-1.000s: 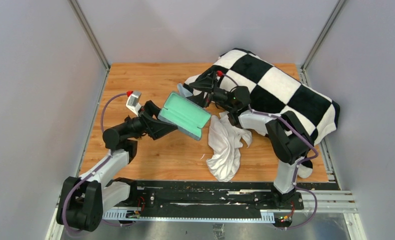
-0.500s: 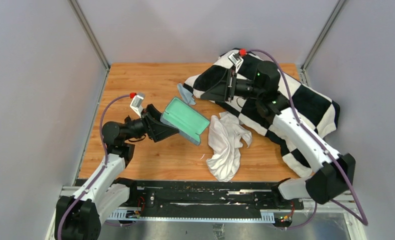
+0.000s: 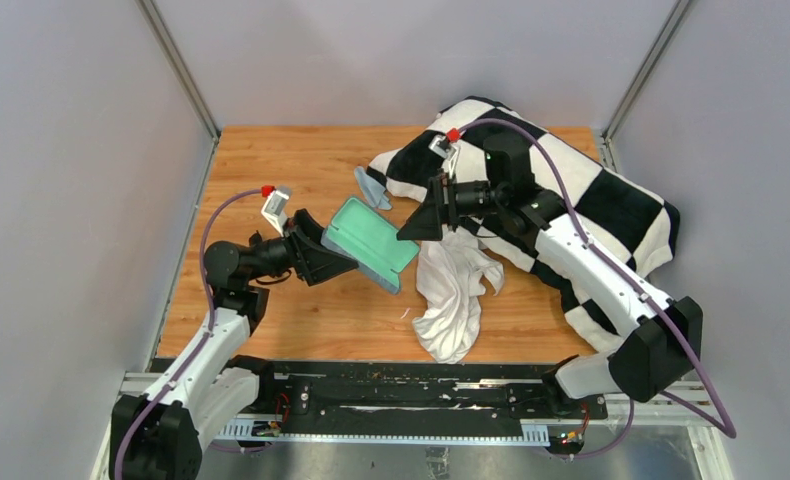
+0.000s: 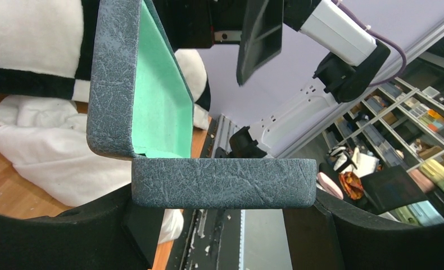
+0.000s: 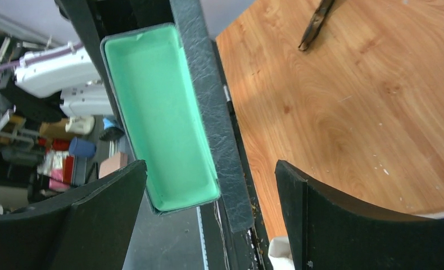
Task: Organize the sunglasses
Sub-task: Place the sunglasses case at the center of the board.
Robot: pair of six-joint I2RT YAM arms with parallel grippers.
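Lying on the wooden tabletop (image 3: 301,160), the sunglasses (image 3: 372,188) sit at the left, under the left arm. They're not in the hard case (image 3: 371,235). Which way the front faces is too small to tell. From the right wrist they read as a thin dark sliver on bare wood.

Tabletop is light wood grain, boxed in by plain grey walls (image 3: 81,150) on three sides. The black-and-white blanket is heaped over the far-right corner. A crumpled white cloth (image 3: 451,295) lies near-centre, just right of the case.

Hard case is open, mint lining facing up.

Left claw (image 3: 321,250) is pinching one grey-blue half of the case, whose wall spans the gap between its fingers.

Right claw (image 3: 411,228) hangs over the case's right end, fingers spread wide, that end between them, touching nothing I can see.
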